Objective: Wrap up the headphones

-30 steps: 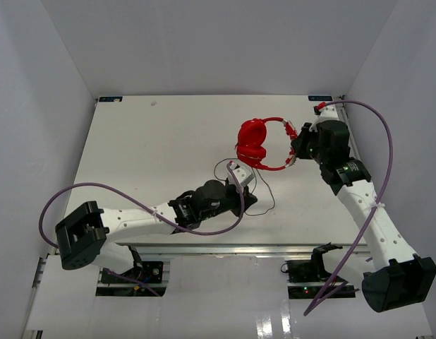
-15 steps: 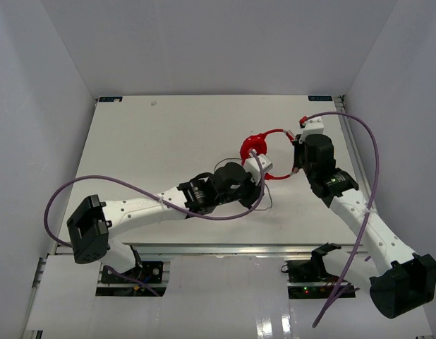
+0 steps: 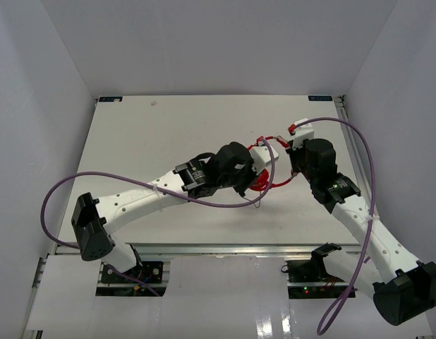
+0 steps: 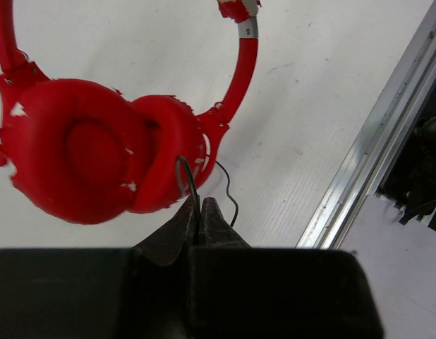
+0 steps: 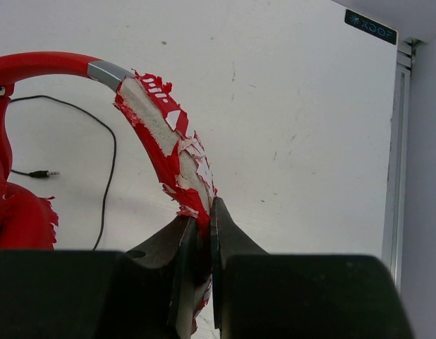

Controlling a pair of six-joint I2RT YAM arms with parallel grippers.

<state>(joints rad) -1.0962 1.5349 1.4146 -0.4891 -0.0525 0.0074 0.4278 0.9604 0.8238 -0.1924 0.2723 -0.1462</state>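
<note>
Spanning the gap between the arms, the headphones (image 4: 84, 155) sit just ahead of the left fingers (image 4: 177, 229), which are pinched shut on the cord (image 4: 195, 191) beside the cups. The right fingers (image 5: 235, 236) are clamped on the peeling headband (image 5: 158, 120), which arcs up-left from them. Loose cord hangs above the table (image 5: 295, 106) left of the right fingers; winding likely falls to the left arm.
</note>
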